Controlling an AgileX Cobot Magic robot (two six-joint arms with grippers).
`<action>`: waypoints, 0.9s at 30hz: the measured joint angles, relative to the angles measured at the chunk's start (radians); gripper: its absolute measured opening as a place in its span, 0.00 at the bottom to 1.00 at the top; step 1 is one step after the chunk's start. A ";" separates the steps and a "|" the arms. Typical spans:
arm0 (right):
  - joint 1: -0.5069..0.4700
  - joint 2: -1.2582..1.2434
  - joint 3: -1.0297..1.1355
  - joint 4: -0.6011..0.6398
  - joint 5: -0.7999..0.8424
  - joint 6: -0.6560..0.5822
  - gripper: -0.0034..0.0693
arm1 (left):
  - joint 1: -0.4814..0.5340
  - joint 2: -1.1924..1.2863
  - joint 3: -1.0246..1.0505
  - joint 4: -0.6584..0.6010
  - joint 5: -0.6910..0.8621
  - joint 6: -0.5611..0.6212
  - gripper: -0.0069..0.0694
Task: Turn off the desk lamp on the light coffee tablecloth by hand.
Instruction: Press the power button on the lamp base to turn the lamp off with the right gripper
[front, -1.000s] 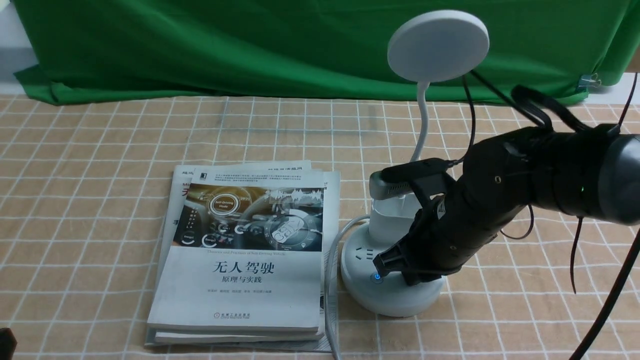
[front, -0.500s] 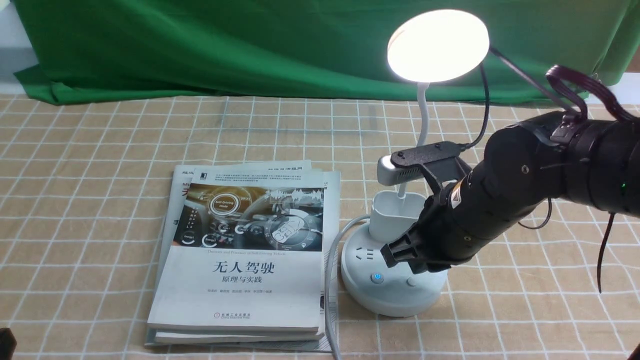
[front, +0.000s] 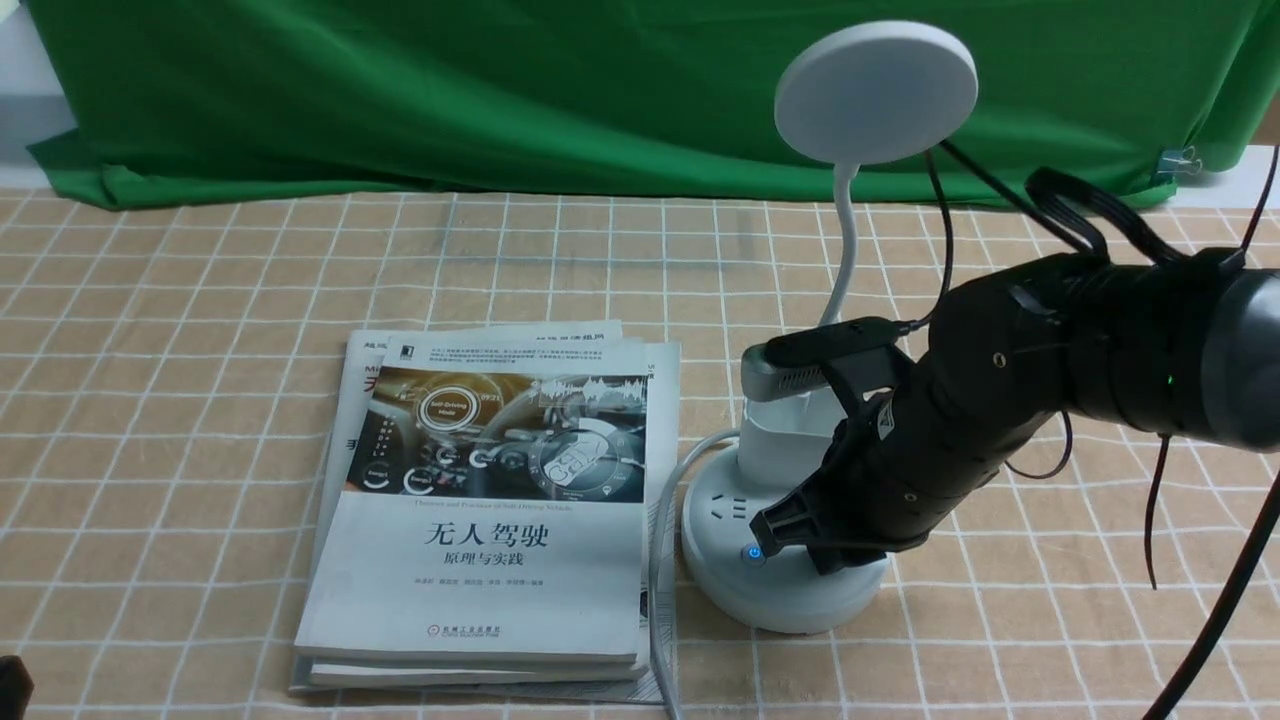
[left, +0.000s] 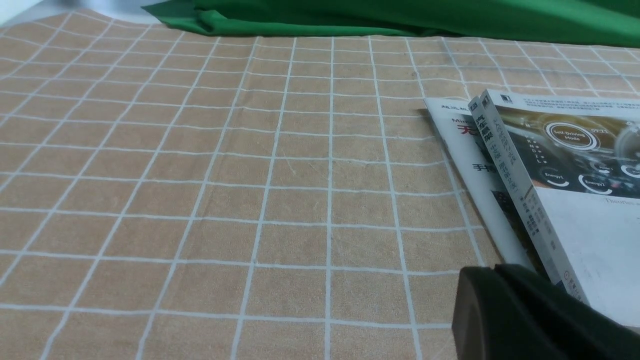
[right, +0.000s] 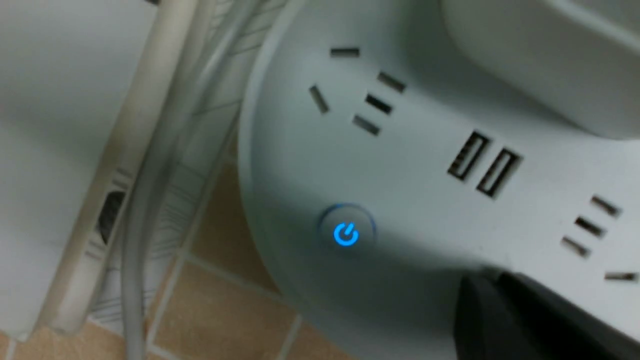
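Nearest, the left tool (left: 492, 280) sits with its matte black jaws together beside glossy stacked books (front: 490, 520). Beyond, the right tool (front: 772, 527), likewise closed, rests on the smooth round base of the unlit white desk lamp (front: 770, 598), which stands on the gridded light coffee tablecloth (front: 180, 380).

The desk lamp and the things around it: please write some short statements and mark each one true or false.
1. The disc head of the desk lamp is lit. False: it is dark.
2. The right claw is down at the lamp's round base. True.
3. A blue power button glows on the base. True.
4. The books lie on the robot's right of the lamp. False: they lie on its left.
5. The lamp stands on the green cloth. False: it stands on the light coffee tablecloth.
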 joint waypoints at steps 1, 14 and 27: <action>0.000 0.000 0.000 0.000 0.000 0.000 0.10 | 0.000 0.000 0.000 0.000 0.000 0.000 0.10; 0.015 -0.040 0.004 0.005 -0.022 0.000 0.10 | 0.000 0.000 0.000 0.000 0.000 0.000 0.10; 0.015 -0.008 -0.003 -0.007 0.001 0.000 0.10 | 0.000 0.000 0.000 0.000 0.000 0.000 0.10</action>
